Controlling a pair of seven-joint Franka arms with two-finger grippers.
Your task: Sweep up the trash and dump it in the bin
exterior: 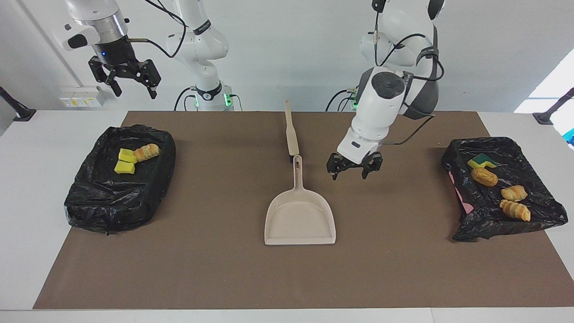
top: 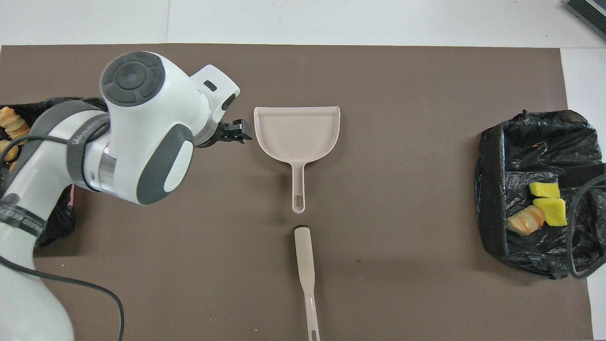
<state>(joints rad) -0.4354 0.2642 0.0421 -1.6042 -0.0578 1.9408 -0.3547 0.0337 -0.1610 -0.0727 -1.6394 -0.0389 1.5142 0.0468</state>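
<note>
All the trash lies in two black-bagged bins. The bin [exterior: 112, 206] [top: 492, 189] at the right arm's end holds two yellow sponge chunks [exterior: 125, 162] [top: 550, 210] and a croissant piece [exterior: 147, 152] [top: 524, 220]. The bin [exterior: 475, 224] at the left arm's end holds a sponge [exterior: 480, 160] and three bread pieces [exterior: 484, 176]. The beige dustpan [exterior: 299, 217] [top: 297, 132] lies flat mid-mat, and nothing shows in it. My left gripper [exterior: 349, 174] [top: 236, 133] hangs open and empty well above the mat beside the dustpan's handle. High over the right arm's bin, my right gripper [exterior: 133, 89] is open and empty.
A beige brush [exterior: 291, 134] [top: 305, 270] lies on the brown mat [exterior: 202, 269], nearer to the robots than the dustpan and in line with its handle. In the overhead view the left arm covers most of its bin, with only some bread showing.
</note>
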